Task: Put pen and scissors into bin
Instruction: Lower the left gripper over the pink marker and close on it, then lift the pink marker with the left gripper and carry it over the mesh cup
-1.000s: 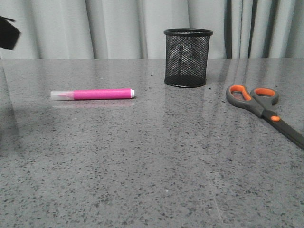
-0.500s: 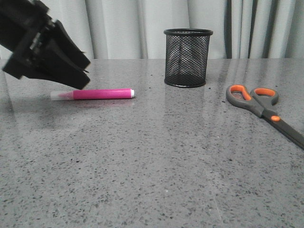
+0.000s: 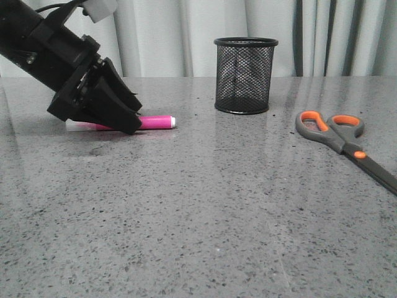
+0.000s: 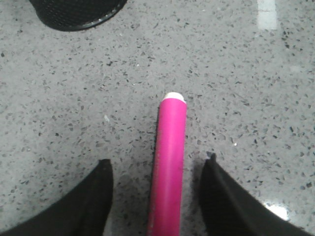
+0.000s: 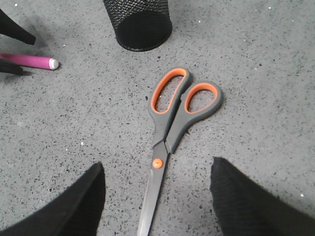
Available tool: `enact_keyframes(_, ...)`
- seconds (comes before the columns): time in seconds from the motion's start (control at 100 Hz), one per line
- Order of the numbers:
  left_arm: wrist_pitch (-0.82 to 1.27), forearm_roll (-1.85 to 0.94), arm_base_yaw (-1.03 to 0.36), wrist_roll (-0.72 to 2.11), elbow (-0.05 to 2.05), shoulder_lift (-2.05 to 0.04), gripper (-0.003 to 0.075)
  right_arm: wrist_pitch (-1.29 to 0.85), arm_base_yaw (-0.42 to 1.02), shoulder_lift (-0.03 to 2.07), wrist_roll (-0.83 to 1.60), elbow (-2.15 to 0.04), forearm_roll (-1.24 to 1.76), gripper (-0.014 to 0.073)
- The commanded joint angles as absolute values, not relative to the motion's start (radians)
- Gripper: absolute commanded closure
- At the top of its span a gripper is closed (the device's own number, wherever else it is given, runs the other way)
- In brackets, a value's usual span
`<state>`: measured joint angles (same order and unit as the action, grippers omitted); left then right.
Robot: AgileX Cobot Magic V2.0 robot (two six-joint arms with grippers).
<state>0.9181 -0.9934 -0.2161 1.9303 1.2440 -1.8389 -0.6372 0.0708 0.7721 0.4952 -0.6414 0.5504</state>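
Note:
The pink pen [image 3: 155,121] lies flat on the grey table at the left, its white tip toward the bin. My left gripper [image 3: 131,121] is down over its pink middle, open, one finger on each side of the barrel [image 4: 169,162] without touching it. The black mesh bin [image 3: 245,75] stands upright at the back centre. At the right lie the scissors [image 3: 338,138], closed, with grey and orange handles. My right gripper [image 5: 157,172] hangs open above their blade near the orange pivot [image 5: 157,163]; it is out of the front view.
Grey speckled tabletop [image 3: 198,217] runs to a curtain at the back. The bin's base [image 4: 74,12] shows beyond the pen's tip in the left wrist view. The left gripper's fingertips [image 5: 17,30] appear by the pen [image 5: 34,61] in the right wrist view.
My left arm came in from the upper left, moved right and down, and now straddles the pen. Pen, bin and scissors have not moved.

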Motion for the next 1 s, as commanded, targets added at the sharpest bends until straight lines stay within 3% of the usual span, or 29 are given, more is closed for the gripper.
enact_keyframes(0.0,0.935,-1.035,-0.224,1.921,1.271,-1.797,0.0491,-0.584,0.066,0.774,0.507,-0.679,0.564,0.0172)
enact_keyframes(0.14,0.927,-0.981,-0.224,1.857,1.271,-1.797,0.0738,-0.584,0.066,0.774,0.509,-0.679,0.564,0.0172)
enact_keyframes(0.46,1.011,-0.925,-0.222,1.764,1.315,-1.797,0.0739,-0.584,0.066,0.774,0.509,-0.679,0.564,0.0172)
enact_keyframes(0.73,1.174,-1.228,-0.228,1.716,1.471,-1.779,0.0739,-0.584,0.066,0.774,0.509,-0.679,0.564,0.0172)
enact_keyframes(0.86,1.097,-1.488,-0.267,1.714,1.507,-1.766,0.0739,-0.584,0.066,0.774,0.509,-0.679,0.564,0.0172)
enact_keyframes(0.99,0.83,-1.657,-0.37,1.723,1.512,-1.778,0.0739,-0.584,0.066,0.774,0.509,-0.679,0.564,0.0172)
